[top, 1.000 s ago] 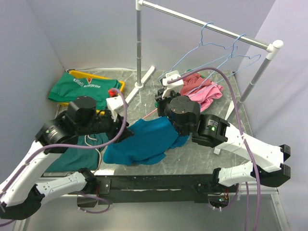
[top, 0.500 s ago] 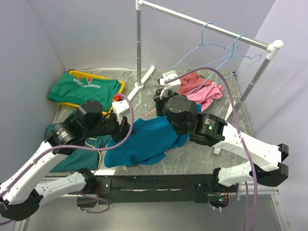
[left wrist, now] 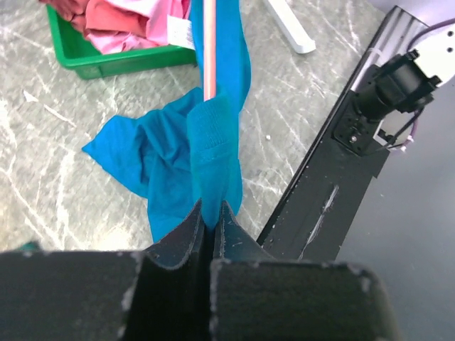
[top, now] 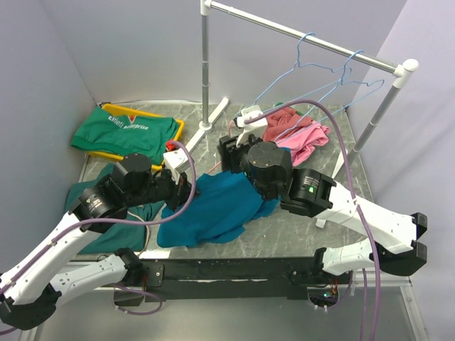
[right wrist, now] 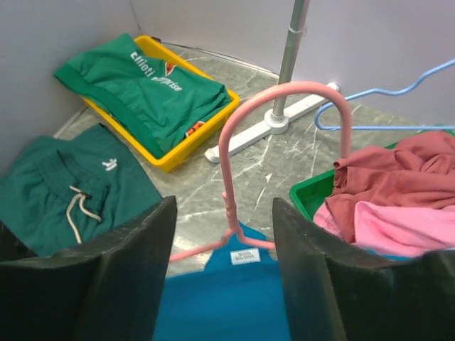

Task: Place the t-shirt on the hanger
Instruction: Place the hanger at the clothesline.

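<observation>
At the near side of the grey marbled table, a fold of the plain teal-blue cloth t-shirt is clamped in the shut left gripper. Further in, the thin pink wire hanger is threaded through the collar, hook out. It is ungripped between the parted jaws of the right gripper. Judged mostly done; shoulder seating unconfirmed.

What I've got: t-shirt mid-table, hanger sticking out behind its collar. Back-left sits the tray with a folded top in it, shorts just in front, bin of clothes back-right, rack post between them
</observation>
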Robot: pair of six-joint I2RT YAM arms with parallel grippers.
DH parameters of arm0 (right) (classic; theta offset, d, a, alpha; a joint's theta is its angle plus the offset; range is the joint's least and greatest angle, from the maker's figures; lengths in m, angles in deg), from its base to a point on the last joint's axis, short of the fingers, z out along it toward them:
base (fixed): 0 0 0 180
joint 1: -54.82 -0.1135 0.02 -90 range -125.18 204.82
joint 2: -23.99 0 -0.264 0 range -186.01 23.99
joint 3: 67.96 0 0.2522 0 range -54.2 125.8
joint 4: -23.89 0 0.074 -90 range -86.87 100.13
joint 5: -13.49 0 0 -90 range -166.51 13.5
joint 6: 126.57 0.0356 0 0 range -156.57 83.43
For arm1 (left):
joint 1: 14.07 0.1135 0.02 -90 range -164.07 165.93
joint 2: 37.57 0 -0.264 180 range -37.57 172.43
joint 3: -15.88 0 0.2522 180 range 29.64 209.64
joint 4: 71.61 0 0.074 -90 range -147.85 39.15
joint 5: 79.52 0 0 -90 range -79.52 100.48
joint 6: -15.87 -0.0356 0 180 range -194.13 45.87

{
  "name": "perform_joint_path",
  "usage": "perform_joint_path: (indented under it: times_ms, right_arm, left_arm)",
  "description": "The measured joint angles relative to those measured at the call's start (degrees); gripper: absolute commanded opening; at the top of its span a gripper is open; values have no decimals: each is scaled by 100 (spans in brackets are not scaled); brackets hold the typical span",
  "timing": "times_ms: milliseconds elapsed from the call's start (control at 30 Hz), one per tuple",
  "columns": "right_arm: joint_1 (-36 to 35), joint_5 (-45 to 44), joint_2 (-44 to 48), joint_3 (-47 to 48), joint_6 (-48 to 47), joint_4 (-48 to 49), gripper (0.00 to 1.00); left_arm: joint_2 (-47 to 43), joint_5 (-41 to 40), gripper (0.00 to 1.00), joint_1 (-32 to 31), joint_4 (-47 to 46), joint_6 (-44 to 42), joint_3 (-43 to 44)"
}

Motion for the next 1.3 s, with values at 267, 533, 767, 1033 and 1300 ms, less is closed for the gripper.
perform_joint_path:
  times_ms: [267,533,767,1033,1300]
  right_arm:
    - [0,398,459,-378,227,63,92]
    - [0,474,1172,-979,533,153,93]
    - [0,302,1652,-1740,898,278,93]
    - [0,201,2035,-2422,1276,339,93]
    - [0,236,2035,-2546,1486,354,93]
  left_arm:
    - [-229,-402,1,0,24,275,-444]
    - [-573,-1189,1,-2,481,748,-501]
    - [-450,-2540,1,0,1158,1176,-308]
    - [181,-3823,1,28,1744,1126,1078]
    - [1097,-4229,1,179,1738,413,2809]
